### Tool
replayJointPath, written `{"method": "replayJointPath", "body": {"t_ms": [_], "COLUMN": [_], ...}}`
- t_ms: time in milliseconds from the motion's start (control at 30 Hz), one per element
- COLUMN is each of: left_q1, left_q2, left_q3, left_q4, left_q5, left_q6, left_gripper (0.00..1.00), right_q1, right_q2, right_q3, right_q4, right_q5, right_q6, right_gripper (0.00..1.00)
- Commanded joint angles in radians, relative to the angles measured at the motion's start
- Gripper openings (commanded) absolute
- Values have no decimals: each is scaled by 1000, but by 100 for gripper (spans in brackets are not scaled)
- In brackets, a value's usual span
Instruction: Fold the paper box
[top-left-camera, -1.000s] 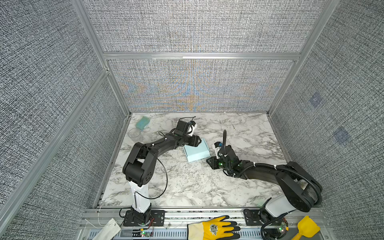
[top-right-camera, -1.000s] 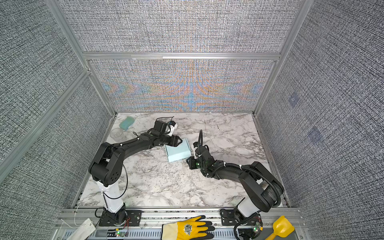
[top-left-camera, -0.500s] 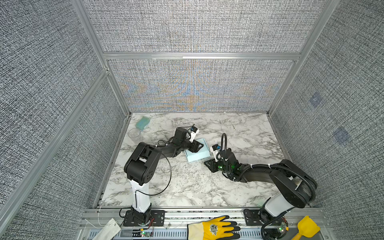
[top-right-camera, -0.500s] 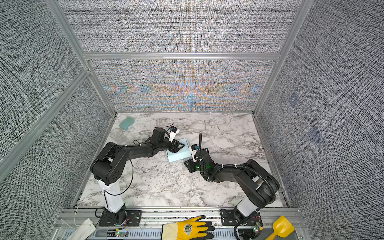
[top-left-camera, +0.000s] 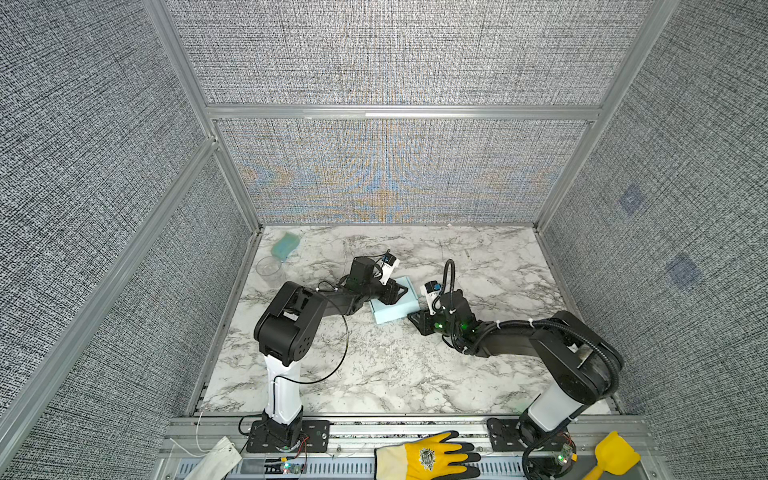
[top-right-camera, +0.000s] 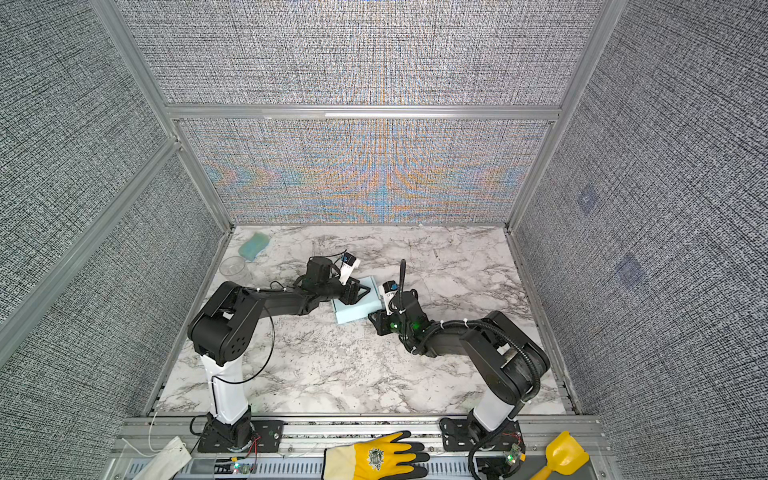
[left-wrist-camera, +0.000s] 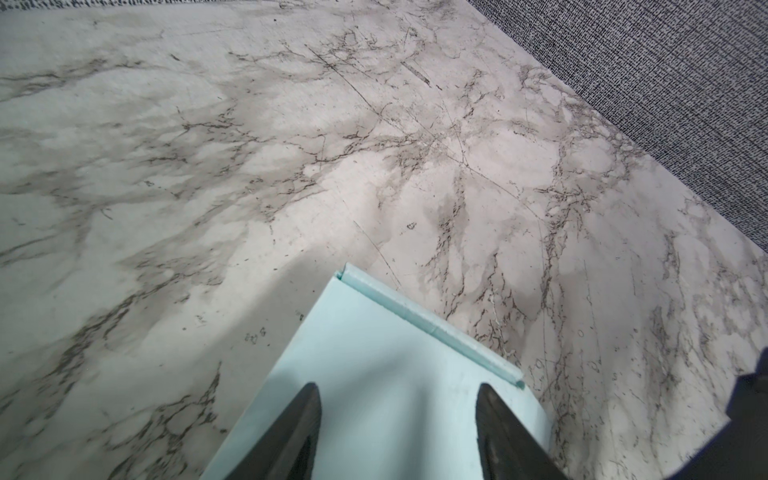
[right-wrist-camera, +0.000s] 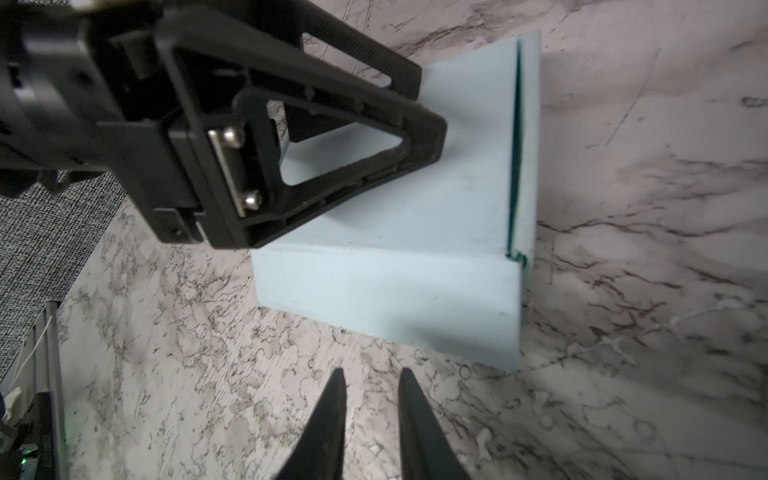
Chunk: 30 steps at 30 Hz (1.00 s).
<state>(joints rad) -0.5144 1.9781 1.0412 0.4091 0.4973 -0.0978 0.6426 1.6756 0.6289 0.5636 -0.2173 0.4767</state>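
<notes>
Paper box: the paper box (top-left-camera: 395, 311) (top-right-camera: 353, 311) stands near the middle of the marble table (top-left-camera: 374, 374) (top-right-camera: 332, 365). It is a closed, pale blue rectangular box, flat on its base, between the two grippers.
Box top: in the left wrist view the top face (left-wrist-camera: 395, 365) is smooth, with a narrow folded strip along one edge. In the right wrist view (right-wrist-camera: 395, 216) a dark slit runs along that same edge, between the top face and the strip.
Left gripper: the left gripper (top-left-camera: 399, 293) (top-right-camera: 360, 293) (left-wrist-camera: 397, 388) reaches over the box from the left side. Its jaws stand wide apart and nothing is between them. Both tips lie over the top face; if they press on it, I cannot tell.
Right gripper: the right gripper (top-left-camera: 415, 322) (top-right-camera: 374, 322) (right-wrist-camera: 370, 376) is low over the table, just beside the near right corner of the box. Only a narrow gap is between its jaws, and the gap is empty. A strip of bare table shows between the tips and the side wall of the box, so they do not touch it.
Back left corner: a teal sponge (top-left-camera: 286, 244) (top-right-camera: 253, 245) and a clear cup (top-left-camera: 269, 268) (top-right-camera: 235, 268) are near the left wall, well apart from the box.
Front rail: a yellow glove (top-left-camera: 428, 459) (top-right-camera: 378, 457) and a yellow scoop (top-left-camera: 615, 455) (top-right-camera: 565, 455) lie outside the table edge.
</notes>
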Motion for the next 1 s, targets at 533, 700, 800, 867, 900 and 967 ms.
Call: {"method": "replayJointPath", "body": {"t_ms": [533,700,800,867,900,967], "left_q1": [0,0,0,0,0,0], "left_q2": [6,-1,-6,-12,-14,-20], "left_q3": [-5,-18,-28,-38,-41,-49], "left_q4": [-66,-64,-60,-54,-53,-52], "left_q5": [17,17,18,17,17,9], "left_q6": [3,1,-3,-6,-8,-12], "left_gripper": [61,61,61,60,60,60], "right_q1": [-70,-87,-96,-103,-106,-110], "right_q2": [155,187,194,200,199,182], "right_q3": [111,147,171,184,188,181], "right_q4": [-10,-11,-22,-33,-37,-48], "right_q5": [1,-2,0,-5,-7,-4], "right_q6": [27,25,24,22,22,23], "right_gripper": [20,20,20,20,20,20]}}
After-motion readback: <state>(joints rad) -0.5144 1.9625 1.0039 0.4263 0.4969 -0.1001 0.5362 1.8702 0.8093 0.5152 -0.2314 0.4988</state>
